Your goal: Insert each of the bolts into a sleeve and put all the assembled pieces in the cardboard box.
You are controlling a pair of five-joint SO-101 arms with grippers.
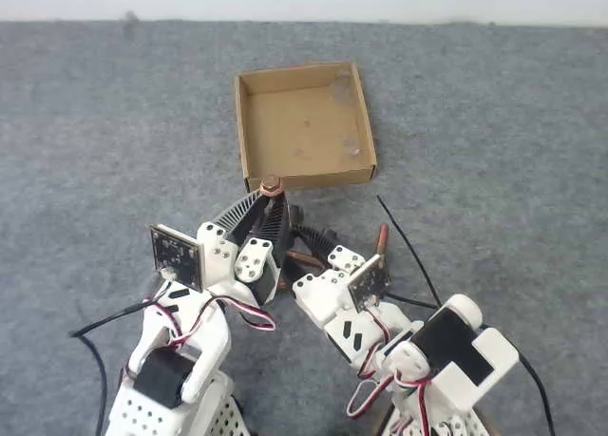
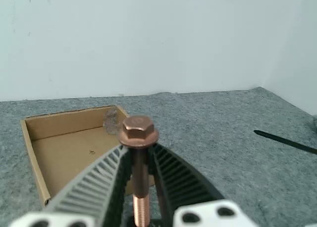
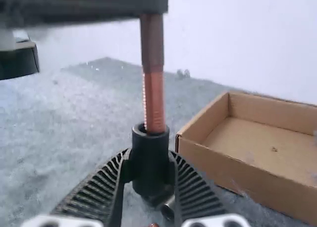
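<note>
My left gripper (image 2: 140, 155) is shut on a copper bolt (image 2: 139, 131), hex head up and shaft pointing down. In the high view this left gripper (image 1: 272, 206) sits just in front of the cardboard box (image 1: 255, 132), with the bolt head (image 1: 272, 183) near the box's front wall. My right gripper (image 3: 150, 162) is shut on a black sleeve (image 3: 149, 155), held upright under the bolt. The bolt's threaded tip (image 3: 154, 106) stands in the sleeve's mouth. The right gripper's fingers (image 1: 317, 236) show beside the left one; the sleeve is hidden there.
The box (image 2: 37, 158) holds nothing and stands at the back centre on grey carpet. Two more copper bolts lie near the right arm, one (image 1: 383, 238) by its wrist and one (image 1: 306, 259) between the arms. A black cable (image 1: 410, 249) runs off to the right.
</note>
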